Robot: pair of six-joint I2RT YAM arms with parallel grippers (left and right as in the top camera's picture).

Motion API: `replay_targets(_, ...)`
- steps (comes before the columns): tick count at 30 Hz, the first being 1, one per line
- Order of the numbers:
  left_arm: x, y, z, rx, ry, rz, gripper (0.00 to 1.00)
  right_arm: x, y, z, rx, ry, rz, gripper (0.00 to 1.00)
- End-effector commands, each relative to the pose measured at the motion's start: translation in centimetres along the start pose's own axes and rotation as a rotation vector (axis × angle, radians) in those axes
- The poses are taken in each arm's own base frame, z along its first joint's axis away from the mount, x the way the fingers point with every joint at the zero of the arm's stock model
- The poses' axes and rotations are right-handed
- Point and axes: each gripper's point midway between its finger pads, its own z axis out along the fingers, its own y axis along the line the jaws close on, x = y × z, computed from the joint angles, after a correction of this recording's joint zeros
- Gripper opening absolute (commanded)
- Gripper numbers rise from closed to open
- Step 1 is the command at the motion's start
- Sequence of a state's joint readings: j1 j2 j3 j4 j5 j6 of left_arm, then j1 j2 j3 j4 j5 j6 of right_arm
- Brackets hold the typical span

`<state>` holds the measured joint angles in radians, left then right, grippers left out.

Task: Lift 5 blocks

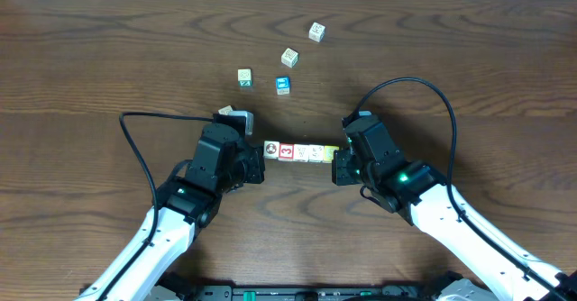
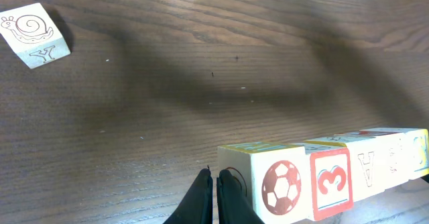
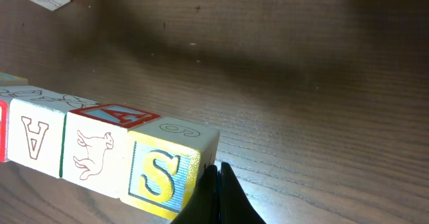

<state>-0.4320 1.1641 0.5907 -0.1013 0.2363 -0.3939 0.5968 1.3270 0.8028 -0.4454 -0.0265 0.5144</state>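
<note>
Five picture blocks line up end to end at mid-table, flanked by two robot arms. The left gripper, fingers clenched together, rests against the soccer-ball block. The right gripper, likewise clenched, touches the yellow S block held up above the wooden table.

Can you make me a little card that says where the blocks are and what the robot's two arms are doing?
row of blocks: five, lined up end to end between the arms
left end effector: shut, at the soccer-ball block end
right end effector: shut, at the yellow S block end
row lifted: yes
not in the row: blue-faced block and snail block, apart on the table
</note>
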Motion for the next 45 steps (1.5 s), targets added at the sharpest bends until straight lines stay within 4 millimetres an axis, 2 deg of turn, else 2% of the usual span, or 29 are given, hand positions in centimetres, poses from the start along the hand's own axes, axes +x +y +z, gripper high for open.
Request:
replay_targets(1, -0.1, -6.5, -1.3, 0.27, 0.051, 0.036, 0.07, -0.3, 7.2, -2.3, -0.308, 0.036, -0.078, 0.01)
replay_targets(11, -0.6, -6.9, -2.1, 0.283, 0.025, 0.044, 0.07, -0.4, 7.3, -2.3, -0.31, 0.037, -0.077, 0.01)
replay_targets(21, -0.6, -6.9, -2.1, 0.283, 0.026, 0.044, 0.07, 0.3, 8.3, -2.5, -0.323, 0.043, -0.108, 0.01)
replay_targets(32, -0.6, -6.9, -2.1, 0.283, 0.026, 0.044, 0.07, -0.9, 9.1, -3.2, -0.34, 0.015, -0.113, 0.01)
replay_targets(45, -0.2, -7.0, -2.1, 0.288, 0.034, 0.069, 0.07, -0.9, 9.1, -3.3, -0.339, 0.016, -0.113, 0.01)
